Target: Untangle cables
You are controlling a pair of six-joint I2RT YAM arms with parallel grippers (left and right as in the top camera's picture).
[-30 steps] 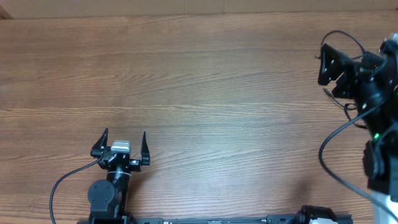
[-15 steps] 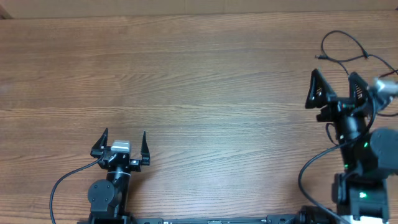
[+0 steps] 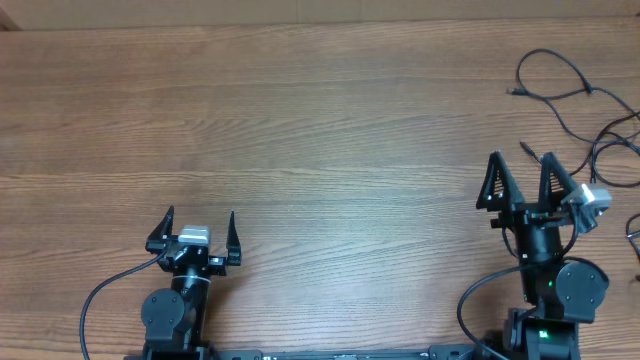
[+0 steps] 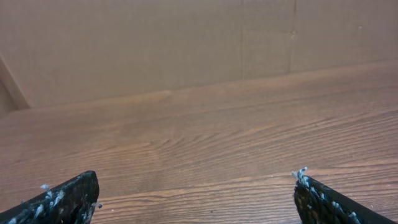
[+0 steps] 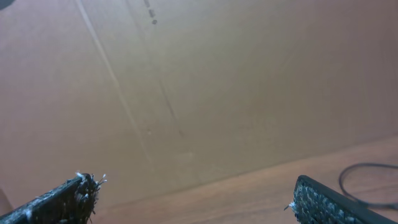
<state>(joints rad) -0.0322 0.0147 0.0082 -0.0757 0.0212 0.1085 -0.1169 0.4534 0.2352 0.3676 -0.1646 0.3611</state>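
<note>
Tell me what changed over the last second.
The right tool pulled back from over the cables at the far right toward its base at the near side, jaws open and empty. That uncovered more of the cables, which lie loose on the table. The left tool stayed where it was, open.

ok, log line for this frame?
left gripper: open, empty | right gripper: open, empty | cables: on table, far right
</note>
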